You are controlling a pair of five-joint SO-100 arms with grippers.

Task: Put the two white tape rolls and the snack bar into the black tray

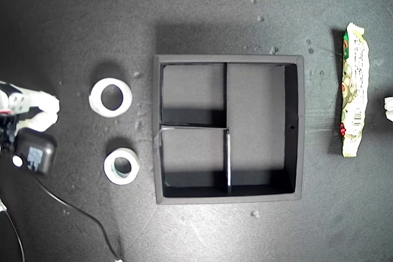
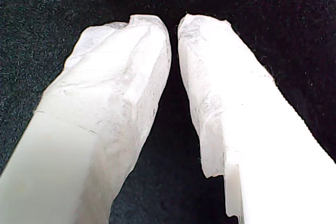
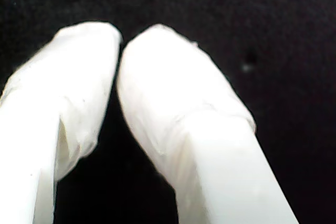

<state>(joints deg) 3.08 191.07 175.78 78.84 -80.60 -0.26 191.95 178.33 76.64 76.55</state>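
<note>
So nothing is in the black tray [image 1: 293, 128] yet. All three of its boxes show only bare black floor, so the whole job is left to do.

The larger white tape roll [image 1: 110, 97] lies flat on the dark table [image 1: 202, 10], toward the exterior view's left of the tray. The smaller white tape roll [image 1: 122, 166], a bit greenish, lies just below it in that view, also outside the tray. The snack bar [image 1: 352, 89] lies on the other side, toward the exterior view's right, well apart from the tray wall.

My first gripper [image 2: 174, 22] has its two white tips almost together, with a thin gap and nothing in between. My second gripper [image 3: 119, 38] looks pressed together at the tips and holds nothing too. Both look down at bare table.

An arm [image 1: 27, 124] shows at the exterior view's left edge, near the rolls. I cannot tell which arm it is.
</note>
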